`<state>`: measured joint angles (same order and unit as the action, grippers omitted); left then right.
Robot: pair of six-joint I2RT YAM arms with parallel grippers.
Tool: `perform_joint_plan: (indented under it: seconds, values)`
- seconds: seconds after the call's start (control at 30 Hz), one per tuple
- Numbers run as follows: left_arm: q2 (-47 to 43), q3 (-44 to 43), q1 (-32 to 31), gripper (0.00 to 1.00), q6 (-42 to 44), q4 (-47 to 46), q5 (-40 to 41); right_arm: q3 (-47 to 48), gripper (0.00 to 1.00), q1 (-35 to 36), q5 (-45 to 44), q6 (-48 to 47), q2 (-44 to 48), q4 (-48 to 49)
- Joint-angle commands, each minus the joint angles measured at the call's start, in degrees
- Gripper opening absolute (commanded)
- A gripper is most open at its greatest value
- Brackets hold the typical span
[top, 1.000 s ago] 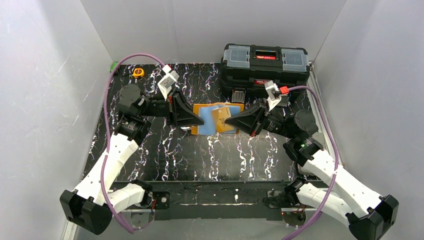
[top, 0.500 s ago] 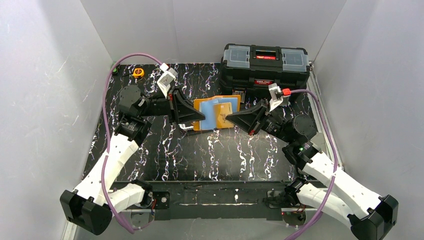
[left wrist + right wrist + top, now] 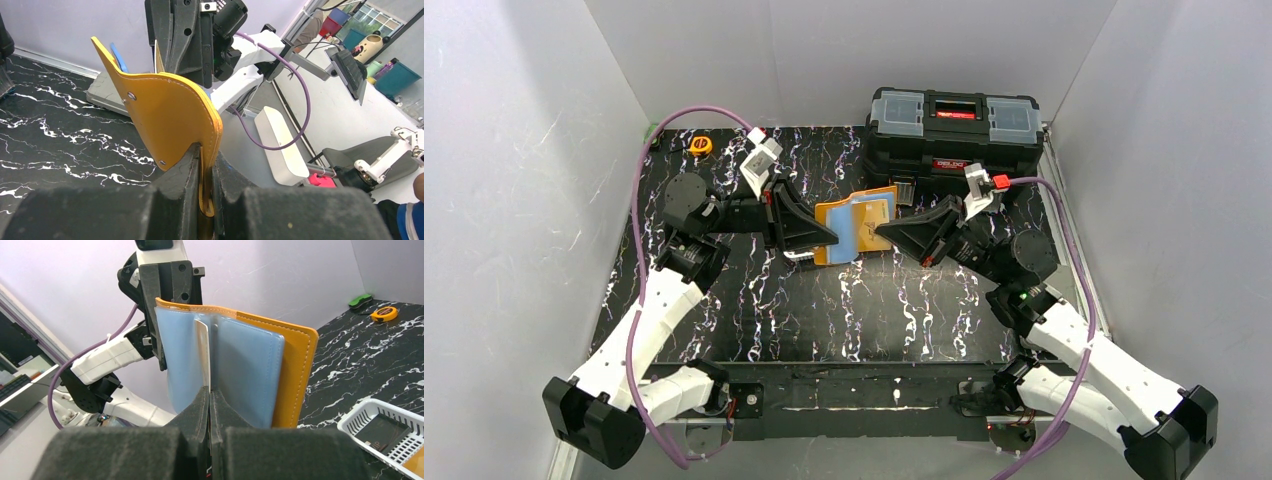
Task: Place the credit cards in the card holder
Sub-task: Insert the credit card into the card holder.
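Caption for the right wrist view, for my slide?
Right gripper pinching a card between the clear blue pockets of the open orange card holder, held up by the left gripper.

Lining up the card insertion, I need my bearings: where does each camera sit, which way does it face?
Top external: above and behind the bases, looking down at the table; both arms show.
Left wrist: faces the orange outside of the card holder; left fingers show, right arm beyond.
Right wrist: faces its blue pockets; right fingers show, left arm beyond.
Shared: both wrist views see the holder, from opposite sides.
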<state>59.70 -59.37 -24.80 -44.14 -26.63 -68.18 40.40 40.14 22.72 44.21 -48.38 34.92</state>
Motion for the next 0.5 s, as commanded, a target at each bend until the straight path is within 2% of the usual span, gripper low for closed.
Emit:
perform_joint_plan:
  seconds: [0.0, 0.17, 0.47]
  values:
    - [-1.6, -1.4, -1.7, 0.00, 0.0, -2.3, -3.9, 0.8, 0.01, 0.0, -0.7, 2.0, 0.0, 6.1]
    - [-1.5, -1.3, -1.7, 0.00, 0.8, -2.7, -4.0, -0.7, 0.01, 0.1, 0.8, 7.5, -1.9, 12.7]
    - [-1.5, -2.2, -1.7, 0.00, 5.5, 1.5, -2.1, -2.4, 0.01, 0.0, 1.2, 9.1, -2.3, 15.9]
